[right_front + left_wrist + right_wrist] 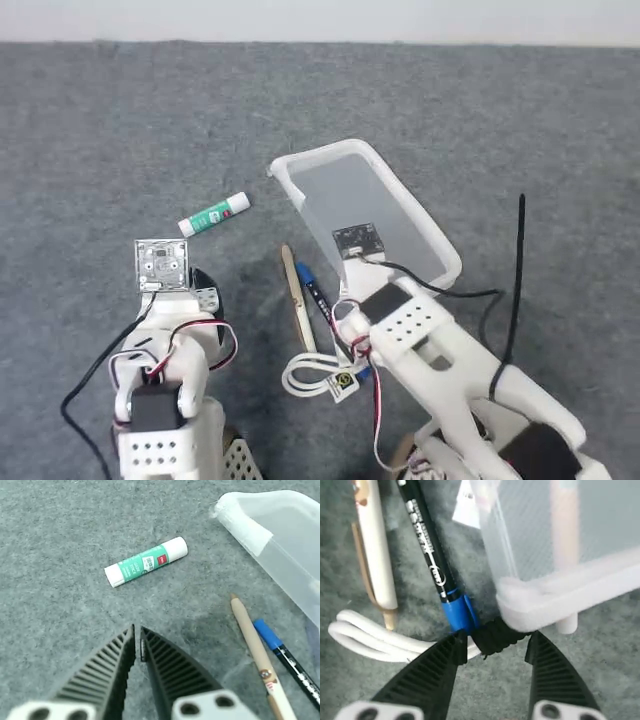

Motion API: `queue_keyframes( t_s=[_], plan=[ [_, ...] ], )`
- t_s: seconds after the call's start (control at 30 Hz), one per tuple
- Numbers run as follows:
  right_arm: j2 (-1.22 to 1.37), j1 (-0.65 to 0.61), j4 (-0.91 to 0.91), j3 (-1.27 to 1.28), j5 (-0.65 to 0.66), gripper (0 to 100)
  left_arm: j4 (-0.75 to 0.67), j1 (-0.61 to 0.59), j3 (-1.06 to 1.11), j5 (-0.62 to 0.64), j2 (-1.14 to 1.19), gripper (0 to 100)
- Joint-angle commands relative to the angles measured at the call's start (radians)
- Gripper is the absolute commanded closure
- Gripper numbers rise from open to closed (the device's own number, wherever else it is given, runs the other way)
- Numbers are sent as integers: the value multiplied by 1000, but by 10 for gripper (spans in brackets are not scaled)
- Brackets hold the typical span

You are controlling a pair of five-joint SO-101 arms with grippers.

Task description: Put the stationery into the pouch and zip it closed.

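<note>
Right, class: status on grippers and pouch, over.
Left gripper shut near glue stick. Right gripper open at pouch corner. Blue-capped pen, beige pen lying outside.

glue stick (213,215) lies left of the pouch (350,190).

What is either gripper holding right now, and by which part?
Nothing is held. The left gripper is shut and empty near the glue stick. The right gripper is open, its jaws either side of the pouch corner, not clamped.
</note>
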Motion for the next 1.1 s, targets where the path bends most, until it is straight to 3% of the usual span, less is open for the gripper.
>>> queue_keyframes(
  t_s=[0.0,0.47,0.63,1.07],
  plan=[
    [44,42,-8,-32,8,805,-29,5,-10,-5,-18,983],
    [188,45,-70,-31,23,809,-97,5,44,-5,-18,983],
    [185,45,-67,-54,81,976,-98,3,44,-5,-18,983],
    [-248,47,88,-61,269,993,-98,-2,41,-5,-18,983]
  ],
)
